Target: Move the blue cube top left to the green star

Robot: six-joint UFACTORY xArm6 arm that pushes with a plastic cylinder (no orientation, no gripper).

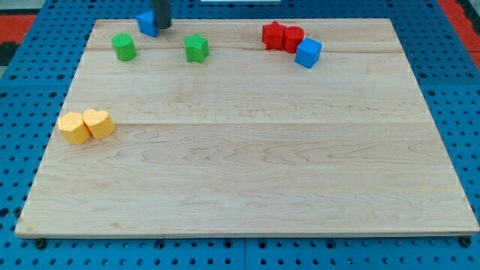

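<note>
Pale wooden worktop on blue pegboard. End effector, a bare rod grasping nothing, tip touching blue triangular block on its right. Green star lower right of tip. Placement seemingly near done; next, probably only slight nudging.

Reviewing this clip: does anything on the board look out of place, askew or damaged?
Nothing looks damaged or spilled. One blue block sits right at the board's top edge, partly hidden behind my tip, up and left of the green star. A blue cube touches the red blocks.
</note>
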